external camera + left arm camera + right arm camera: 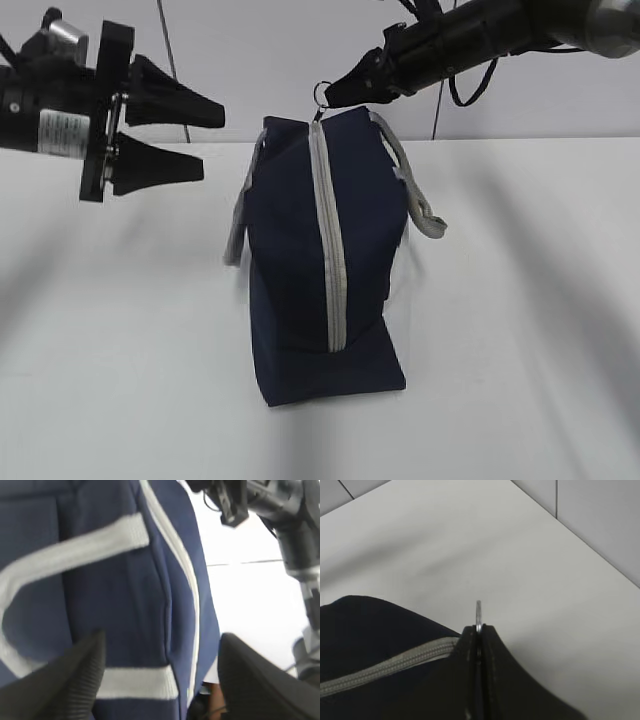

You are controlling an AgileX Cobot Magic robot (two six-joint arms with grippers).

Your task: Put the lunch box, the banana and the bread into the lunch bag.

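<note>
The navy lunch bag [290, 270] stands upright mid-table with its grey zipper [328, 250] facing me and closed along the visible length. My right gripper [332, 96] is shut on the metal ring pull [321, 93] at the bag's top; the ring [478, 614] pokes out between the shut tips. My left gripper [205, 140] is open, level with the bag's top, left of it and apart. In the left wrist view the bag's side [100, 595] and grey strap [75, 545] fill the space ahead of the open fingers [70, 680]. The lunch box, banana and bread are out of view.
The white table [520, 330] runs around the bag. A grey strap handle [425, 215] hangs off the bag's right side and another [238, 225] off its left. A tiled wall stands behind.
</note>
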